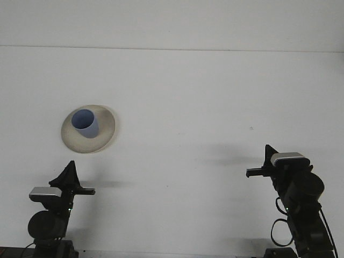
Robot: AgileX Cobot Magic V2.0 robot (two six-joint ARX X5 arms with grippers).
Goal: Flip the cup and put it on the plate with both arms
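Spanning nearly the whole front view, a plain white bench [204, 107] meets a white wall along a faint horizontal line near the top. Left hand [70, 173]: a dark pointed form above its wrist camera at the lower left, raised over bare bench and touching nothing; whether its fingers are parted or closed cannot be told from this angle. Right hand [267, 156]: a similar dark form at the lower right, also clear of every object, its opening likewise not discernible. Blue cup [85, 123]: upright, mouth up, standing on the beige plate [105, 134], slightly left of the plate's centre. Plate and cup lie on the left half of the bench, beyond the left hand and well apart from the right hand. Bare white surface separates both hands from the plate.
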